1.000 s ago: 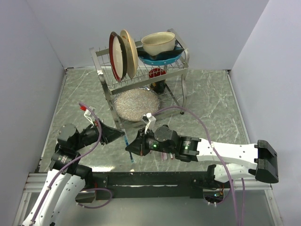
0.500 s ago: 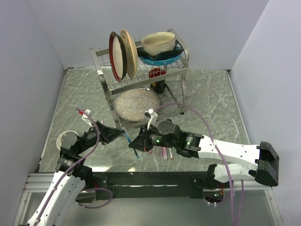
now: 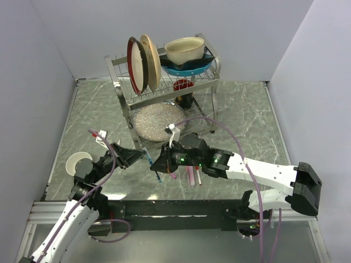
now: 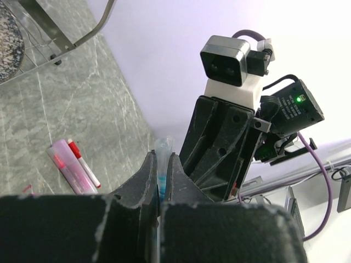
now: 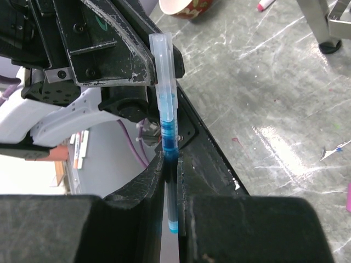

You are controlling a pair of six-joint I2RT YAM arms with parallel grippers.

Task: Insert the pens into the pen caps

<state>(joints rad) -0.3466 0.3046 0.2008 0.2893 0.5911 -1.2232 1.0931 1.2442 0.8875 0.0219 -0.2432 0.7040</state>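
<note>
The dark blue pen (image 5: 171, 164) is pinched upright in my right gripper (image 5: 171, 159), which is shut on its barrel. A clear pen cap (image 5: 163, 66) sits over the pen's upper end, with blue showing inside it. My left gripper (image 4: 162, 159) is shut on that same cap (image 4: 163, 149). From above, both grippers meet at the pen (image 3: 154, 169), left gripper (image 3: 141, 158) and right gripper (image 3: 159, 164), just in front of the rack. A salmon pink pen (image 3: 190, 175) and a whitish red-tipped pen (image 3: 198, 176) lie on the table under the right arm.
A wire dish rack (image 3: 123, 96) with plates and bowls stands at the back, a glittery round dish (image 3: 159, 120) under it. A white cup (image 3: 77, 163) lies at the left by my left arm. A small pink piece (image 5: 265, 4) lies near a rack foot.
My left arm has swung down and back, uncovering the white cup. My right gripper has edged slightly toward the rack. Both grippers stay closed around the blue pen and its cap.
</note>
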